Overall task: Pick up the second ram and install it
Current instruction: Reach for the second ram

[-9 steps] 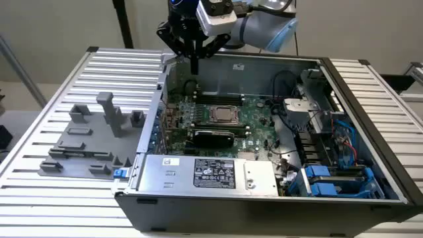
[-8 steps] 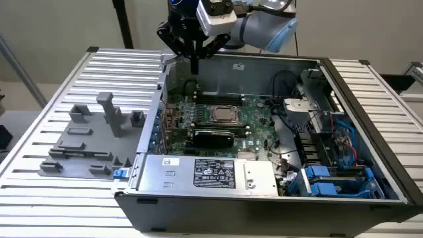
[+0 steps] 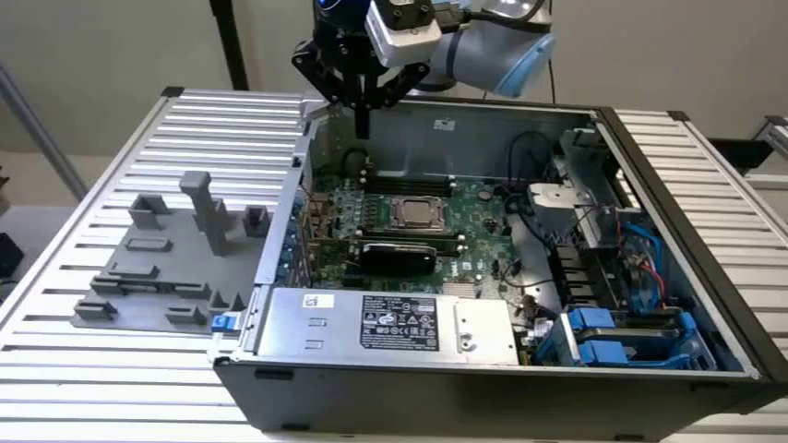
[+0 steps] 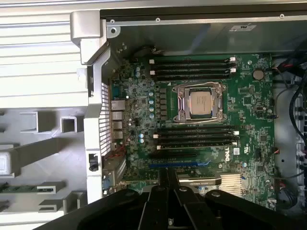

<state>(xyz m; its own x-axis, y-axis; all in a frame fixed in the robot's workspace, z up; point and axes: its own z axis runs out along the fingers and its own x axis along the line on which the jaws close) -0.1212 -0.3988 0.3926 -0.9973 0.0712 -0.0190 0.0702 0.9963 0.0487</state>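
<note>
Remote station, one moment of the memory-install task. The gripper (image 3: 362,127) hangs above the far corner of the open computer case (image 3: 369,401), on the exterior view's left, pointing straight down. In the wrist view its two fingers (image 4: 160,191) lie together with only a thin seam between them, and I see nothing green or board-like clamped there, so I read the tool as closed and empty. The second ram (image 4: 29,188) lies flat in a slot of the grey fixture (image 3: 148,277), which sits outside the case on the slatted table (image 3: 74,369). The stick is well apart from the gripper, with the case's side wall between them. Inside the case, the motherboard (image 4: 249,96) carries the processor (image 4: 201,101). One bank of memory slots (image 4: 192,67) lies on one side of the processor and a second bank (image 4: 196,136) on the other. I cannot tell from these views whether any slot already holds a stick. The black card (image 3: 394,254) lies beyond the second bank. My judgement of progress: the pick has not been made, since the ram rests untouched in its fixture, and both the grasp and the seating in a slot remain to be done.
</note>
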